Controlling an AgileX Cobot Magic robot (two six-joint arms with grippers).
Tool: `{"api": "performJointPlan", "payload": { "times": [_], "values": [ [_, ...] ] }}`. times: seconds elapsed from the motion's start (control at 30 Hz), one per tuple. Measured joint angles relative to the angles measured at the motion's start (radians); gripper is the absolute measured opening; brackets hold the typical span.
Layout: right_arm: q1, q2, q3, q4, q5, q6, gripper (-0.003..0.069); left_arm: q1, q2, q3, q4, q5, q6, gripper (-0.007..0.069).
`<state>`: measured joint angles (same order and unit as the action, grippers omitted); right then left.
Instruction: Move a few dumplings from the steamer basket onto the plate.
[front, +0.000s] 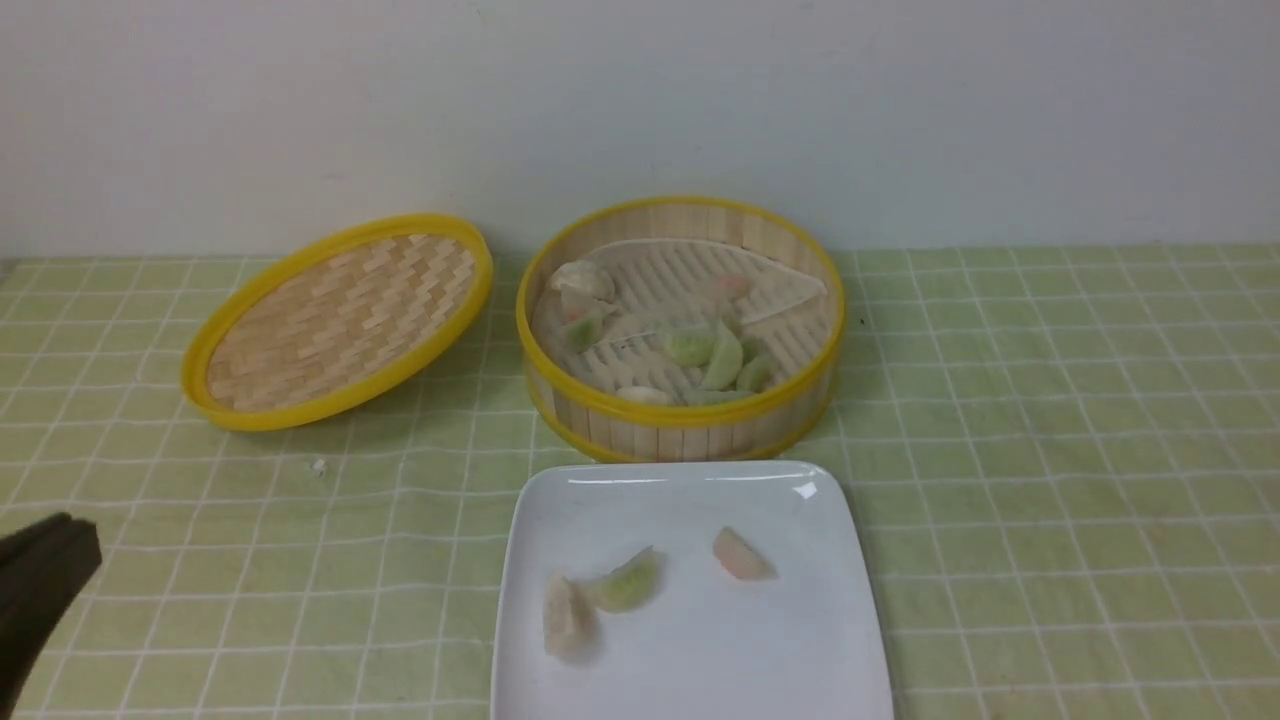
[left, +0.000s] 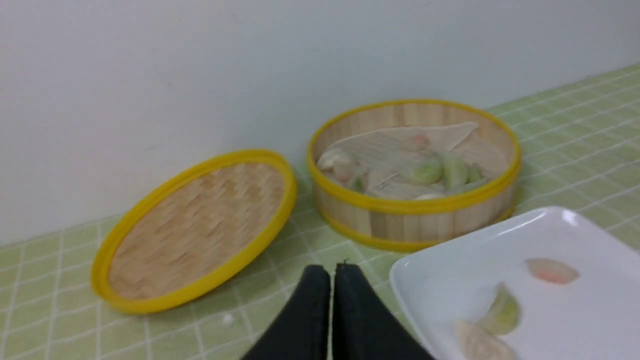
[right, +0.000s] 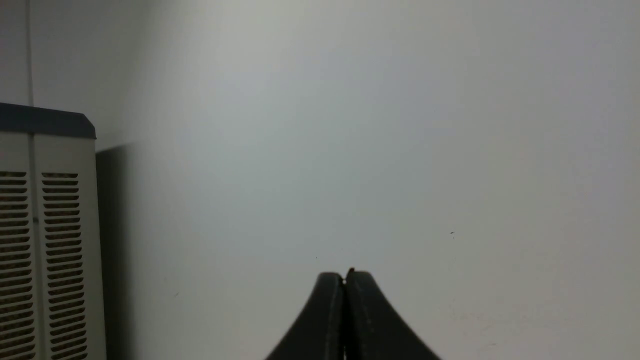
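Observation:
The steamer basket (front: 680, 425) stands at the back centre with several dumplings (front: 720, 360) on its white liner; it also shows in the left wrist view (left: 415, 225). The white plate (front: 690, 660) lies in front of it and holds three dumplings: a green one (front: 628, 583), a whitish one (front: 566, 617) and a pinkish one (front: 740, 555). The plate also shows in the left wrist view (left: 550, 320). My left gripper (left: 332, 270) is shut and empty, high at the front left (front: 60, 545), apart from the plate. My right gripper (right: 345, 276) is shut, empty, facing a bare wall.
The shallow woven lid (front: 340, 320) leans tilted to the left of the basket. A green checked cloth (front: 1050, 450) covers the table. A small white crumb (front: 318, 466) lies on the cloth. A white vented appliance (right: 45, 240) shows in the right wrist view.

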<state>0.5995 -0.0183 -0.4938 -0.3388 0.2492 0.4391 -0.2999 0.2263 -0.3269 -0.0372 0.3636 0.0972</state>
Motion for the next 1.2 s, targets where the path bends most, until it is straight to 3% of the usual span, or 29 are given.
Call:
{"api": "performJointPlan", "payload": {
  "times": [0.17, 0.43, 1.2],
  "values": [
    [0.000, 0.000, 0.000, 0.000, 0.000, 0.000, -0.0014, 0.155, -0.174, 0.229, -0.011, -0.041, 0.031, -0.0006],
    [0.000, 0.000, 0.000, 0.000, 0.000, 0.001, -0.0014, 0.260, -0.236, 0.354, -0.009, -0.024, 0.037, -0.0006],
    [0.000, 0.000, 0.002, 0.000, 0.002, 0.002, -0.0014, 0.268, -0.236, 0.355, -0.009, 0.015, 0.037, -0.0006]
  ]
}}
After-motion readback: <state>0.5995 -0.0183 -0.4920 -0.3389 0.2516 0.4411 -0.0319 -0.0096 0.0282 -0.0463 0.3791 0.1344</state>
